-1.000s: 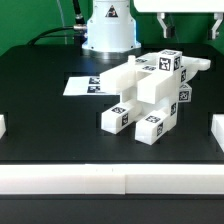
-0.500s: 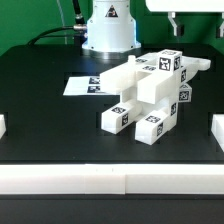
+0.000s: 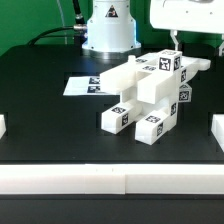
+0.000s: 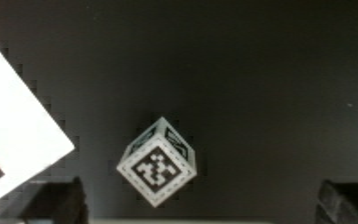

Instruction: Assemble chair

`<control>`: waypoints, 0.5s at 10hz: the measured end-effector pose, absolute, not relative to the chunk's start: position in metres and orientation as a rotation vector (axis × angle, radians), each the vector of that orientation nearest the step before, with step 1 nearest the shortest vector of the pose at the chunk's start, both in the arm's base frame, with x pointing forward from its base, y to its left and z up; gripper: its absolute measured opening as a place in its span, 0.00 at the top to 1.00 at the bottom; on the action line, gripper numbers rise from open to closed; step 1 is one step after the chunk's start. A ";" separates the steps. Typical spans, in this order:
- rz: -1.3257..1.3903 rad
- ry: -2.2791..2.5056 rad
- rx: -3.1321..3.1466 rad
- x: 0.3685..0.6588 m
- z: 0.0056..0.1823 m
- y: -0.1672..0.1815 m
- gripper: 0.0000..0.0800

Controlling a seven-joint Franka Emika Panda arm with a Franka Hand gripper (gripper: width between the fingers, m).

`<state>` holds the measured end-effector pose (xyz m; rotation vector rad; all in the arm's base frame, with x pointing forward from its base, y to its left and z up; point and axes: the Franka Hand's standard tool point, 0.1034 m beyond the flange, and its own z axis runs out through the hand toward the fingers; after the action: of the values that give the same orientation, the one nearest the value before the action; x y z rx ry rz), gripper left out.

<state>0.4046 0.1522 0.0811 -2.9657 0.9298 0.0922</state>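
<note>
The partly joined chair [image 3: 150, 92], a blocky cluster of white tagged bars and blocks, stands in the middle of the black table. My gripper [image 3: 197, 42] hangs above its far right end, jaws wide apart and holding nothing; one finger [image 3: 174, 38] points down just over the topmost tagged block [image 3: 167, 63]. In the wrist view a tagged white end of a chair piece [image 4: 158, 160] shows as a diamond ahead of the open gripper [image 4: 202, 205], with a broad white chair face [image 4: 16, 120] at the side. Nothing lies between the dark fingers [image 4: 51, 200].
The marker board [image 3: 80, 86] lies flat behind the chair on the exterior view's left. The robot's white base [image 3: 108, 25] stands at the back. A white rail [image 3: 110, 180] runs along the front, with white blocks at the left [image 3: 2, 127] and right [image 3: 216, 130] edges.
The gripper has come down from the top edge toward the chair's upper right block, jaws staying wide. The chair pieces have not moved.
</note>
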 end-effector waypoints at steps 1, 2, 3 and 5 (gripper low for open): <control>0.102 0.927 -2.977 0.403 0.075 0.152 0.19; 0.114 0.919 -2.988 0.402 0.069 0.149 0.19; 0.111 0.908 -2.990 0.406 0.071 0.145 0.19; 0.104 0.866 -3.001 0.412 0.073 0.136 0.19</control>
<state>0.4119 0.1364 0.0729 -3.0009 0.8659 0.1038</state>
